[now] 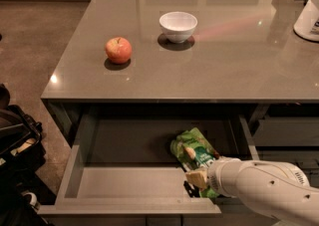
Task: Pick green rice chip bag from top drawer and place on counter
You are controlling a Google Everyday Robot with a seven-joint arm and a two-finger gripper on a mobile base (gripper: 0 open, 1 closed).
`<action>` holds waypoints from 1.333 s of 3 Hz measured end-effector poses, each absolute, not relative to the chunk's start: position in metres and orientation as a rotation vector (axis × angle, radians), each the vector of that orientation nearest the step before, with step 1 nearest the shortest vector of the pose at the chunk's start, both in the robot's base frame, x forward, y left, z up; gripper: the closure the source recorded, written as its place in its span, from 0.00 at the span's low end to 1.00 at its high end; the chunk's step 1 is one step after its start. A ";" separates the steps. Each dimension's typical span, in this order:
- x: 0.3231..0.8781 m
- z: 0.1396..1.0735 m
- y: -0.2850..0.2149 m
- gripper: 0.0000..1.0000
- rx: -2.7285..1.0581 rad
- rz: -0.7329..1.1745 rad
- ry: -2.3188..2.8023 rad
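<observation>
At 5 o'clock in the shallow grey top drawer (124, 182): tan gripper (196, 176) at the near end of the crinkled foil green rice chip bag (196, 149) (closure: cannot tell), apparently positioned for lifting onto the glossy counter (224, 65).

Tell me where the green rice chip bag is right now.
In the camera view, the green rice chip bag lies in the open top drawer, toward the picture's right, in front of the counter, with the gripper at its near end.
</observation>
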State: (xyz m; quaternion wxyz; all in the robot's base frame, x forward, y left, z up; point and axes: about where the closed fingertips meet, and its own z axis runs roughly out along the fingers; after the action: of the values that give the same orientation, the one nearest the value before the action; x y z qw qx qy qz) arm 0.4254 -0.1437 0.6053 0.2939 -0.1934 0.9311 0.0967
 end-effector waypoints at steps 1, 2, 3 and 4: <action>0.425 0.605 -0.144 0.63 -0.515 0.258 2.479; 0.425 0.605 -0.144 0.86 -0.515 0.258 2.479; 0.425 0.605 -0.144 1.00 -0.515 0.257 2.479; 0.425 0.605 -0.144 1.00 -0.515 0.257 2.479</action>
State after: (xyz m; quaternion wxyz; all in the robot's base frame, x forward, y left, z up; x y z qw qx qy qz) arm 0.4254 -0.1436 0.6054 0.2939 -0.1934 0.9311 0.0967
